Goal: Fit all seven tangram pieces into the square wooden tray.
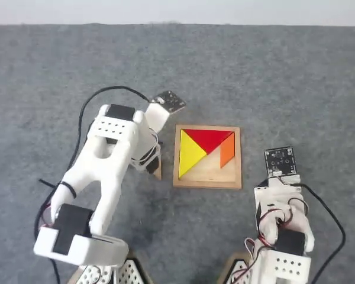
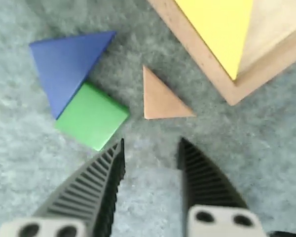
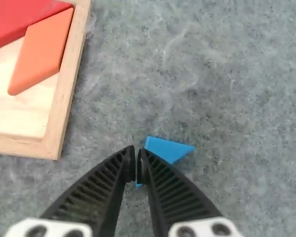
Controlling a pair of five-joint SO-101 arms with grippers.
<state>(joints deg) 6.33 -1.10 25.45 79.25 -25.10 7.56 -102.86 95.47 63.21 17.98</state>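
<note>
The square wooden tray (image 1: 207,184) holds a red triangle (image 1: 207,138), a yellow triangle (image 1: 190,152) and an orange parallelogram (image 1: 227,151). My left gripper (image 2: 152,148) hangs open just off the tray's left side. Ahead of its fingertips on the carpet lie a small tan triangle (image 2: 160,98), a green square (image 2: 91,116) and a dark blue triangle (image 2: 69,61) touching the square. My right gripper (image 3: 137,154) is shut to the right of the tray. A small light blue triangle (image 3: 170,148) lies on the carpet right at its tips, partly hidden under the fingers.
Grey carpet covers the whole table. The tray's corner (image 2: 229,91) sits close to the tan triangle. The right arm (image 1: 281,201) stands at the front right and the left arm's body (image 1: 106,171) covers the loose pieces from above.
</note>
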